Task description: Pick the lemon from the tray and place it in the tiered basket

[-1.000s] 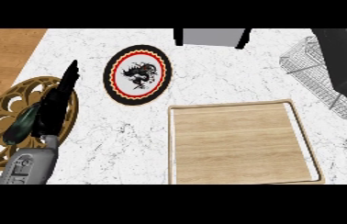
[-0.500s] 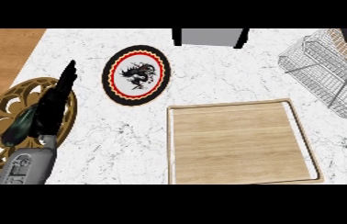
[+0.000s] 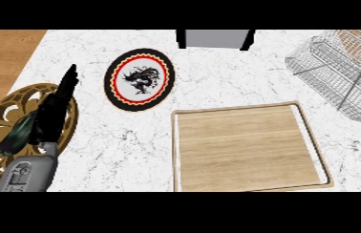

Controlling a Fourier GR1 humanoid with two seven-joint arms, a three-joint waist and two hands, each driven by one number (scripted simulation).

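White marble counter (image 3: 233, 69) is spreading out under me, filling most of what I am seeing. Well off to the right of my fingers, the wooden tray (image 3: 248, 151) is lying flat, its raised rim framing a bare board; I am not finding the lemon on it or anywhere else, so I cannot tell where it is sitting. Far beyond the tray, at the right edge, the wire tiered basket (image 3: 328, 65) is showing only in part. Just right of my fingertips, the round plate (image 3: 140, 79) with its black and red border and dark central figure is resting on the marble, close to but apart from them. Under and left of my hand, a gold openwork trivet (image 3: 21, 108) is peeking out at the counter's edge. My left hand (image 3: 53, 115) is standing at the left side, its fingers (image 3: 68, 81) stretching straight up and away from me, holding nothing. My right hand is not showing.
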